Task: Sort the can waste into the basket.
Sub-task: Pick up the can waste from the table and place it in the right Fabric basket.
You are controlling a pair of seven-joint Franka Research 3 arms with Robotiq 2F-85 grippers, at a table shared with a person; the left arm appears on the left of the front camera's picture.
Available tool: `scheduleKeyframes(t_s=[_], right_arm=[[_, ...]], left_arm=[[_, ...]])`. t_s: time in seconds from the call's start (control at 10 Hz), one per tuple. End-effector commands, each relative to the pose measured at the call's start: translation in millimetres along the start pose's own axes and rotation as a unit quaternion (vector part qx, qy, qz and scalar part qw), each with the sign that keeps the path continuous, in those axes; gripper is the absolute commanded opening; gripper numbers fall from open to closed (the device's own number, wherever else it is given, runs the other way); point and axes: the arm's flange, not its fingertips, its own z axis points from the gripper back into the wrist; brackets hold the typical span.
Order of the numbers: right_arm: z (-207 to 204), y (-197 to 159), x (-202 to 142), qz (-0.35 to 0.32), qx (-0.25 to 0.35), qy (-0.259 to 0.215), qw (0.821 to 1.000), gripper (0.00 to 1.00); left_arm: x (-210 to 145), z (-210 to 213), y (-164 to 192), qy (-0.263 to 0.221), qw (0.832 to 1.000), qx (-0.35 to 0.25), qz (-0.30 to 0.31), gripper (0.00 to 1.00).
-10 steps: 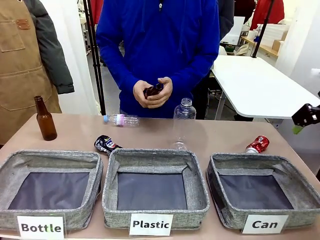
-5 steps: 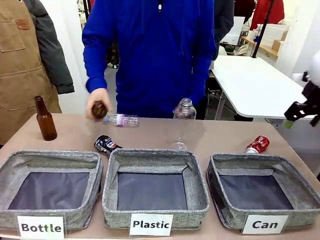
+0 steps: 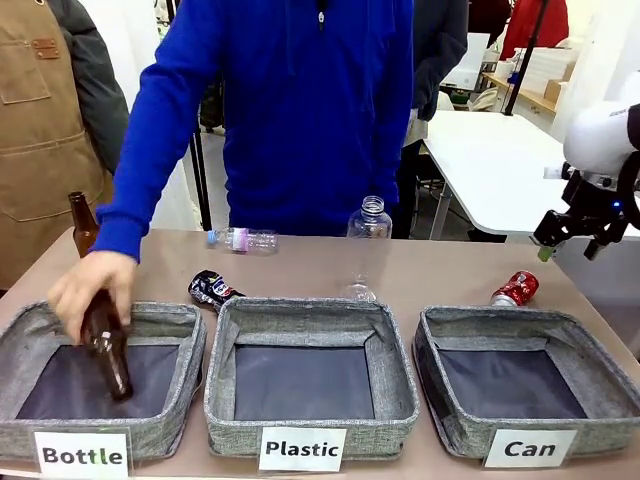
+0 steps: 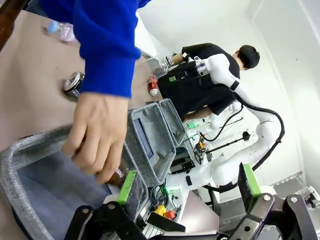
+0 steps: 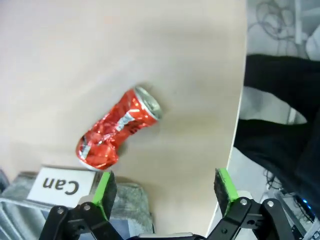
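Right jaws open and empty; the red can (image 5: 120,131) sits at their 11 o'clock. It's light, crumpled and slick, so pinch across its dented middle. Left jaws open too.

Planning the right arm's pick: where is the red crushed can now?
In the front view the red can lies on the right side of the table, just beyond the far rim of the Can basket.

Front view across table (image 3: 460,265) (person (image 3: 300,110) opposite), right wrist close above red can (image 5: 117,131), seen in both
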Motion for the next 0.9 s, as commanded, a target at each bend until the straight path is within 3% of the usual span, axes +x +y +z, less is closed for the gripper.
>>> scheduleKeyframes(t_s=[0.0, 0.1, 0.2, 0.3, 0.5, 0.6, 0.8], right_arm=[[-0.5, -0.4, 5.9, 0.038, -0.012, -0.039, 0.998, 1.00], [0.0, 0.0, 0.0, 0.000, 0.000, 0.000, 1.000, 1.00], [-5.3, 3.5, 4.8, 0.063, -0.004, 0.020, 0.998, 1.00], [-7.8, 8.5, 9.1, 0.110, 0.000, 0.008, 0.994, 1.00], [-7.0, 16.4, 11.4, 0.260, 0.015, -0.003, 0.965, 1.00], [-7.8, 19.5, 10.3, 0.352, -0.001, -0.015, 0.936, 1.00], [-4.8, 24.7, 5.3, 0.584, 0.023, -0.046, 0.810, 1.00]], left_arm=[[-0.9, 2.0, -1.8, 0.003, 1.000, -0.006, -0.011, 1.00], [0.0, 0.0, 0.0, 0.000, 1.000, 0.000, 0.000, 1.00], [-1.1, 40.7, -11.5, -0.002, 1.000, -0.021, 0.010, 1.00], [-2.3, 74.1, -19.1, -0.003, 1.000, -0.004, -0.002, 1.00], [-12.1, 109.6, -32.6, 0.003, 0.999, -0.049, 0.014, 1.00], [-14.6, 111.8, -30.1, 0.012, 0.998, -0.056, 0.015, 1.00], [-15.9, 103.6, -24.9, 0.002, 0.997, -0.071, 0.027, 1.00]])
